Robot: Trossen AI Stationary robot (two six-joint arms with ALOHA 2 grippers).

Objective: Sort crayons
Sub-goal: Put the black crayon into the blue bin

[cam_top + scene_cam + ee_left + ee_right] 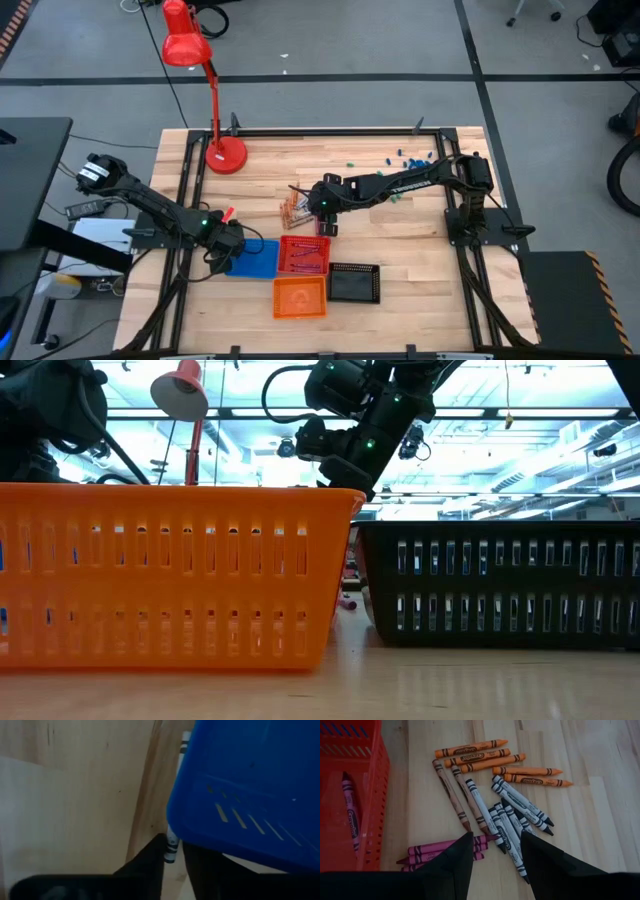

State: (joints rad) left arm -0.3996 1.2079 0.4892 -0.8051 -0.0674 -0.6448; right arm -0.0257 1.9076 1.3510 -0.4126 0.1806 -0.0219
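A loose heap of crayons (pixel 297 210) lies on the wooden table: orange ones (pixel 485 757), grey ones (pixel 515 815) and magenta ones (pixel 440 852). My right gripper (pixel 492 860) hangs open over this heap, touching nothing. Several magenta crayons lie in the red tray (pixel 303 253). My left gripper (pixel 237 243) points down at the left side of the blue tray (pixel 250 785), shut on a grey crayon (pixel 172 840) that lies along the tray's side. My left gripper pinches the grey crayon's near end (pixel 171 851) between its two fingers. The fingers come from above, pointing down, and lie across the crayon. The crayon lies along the blue tray's side, and the tray's rim hides part of it.
Orange tray (pixel 300 297) and black tray (pixel 354 283) stand near the front edge, blocking most of the low view. A red desk lamp (pixel 205 90) stands at the far left. Small green and blue bits (pixel 405 158) are scattered at the far right.
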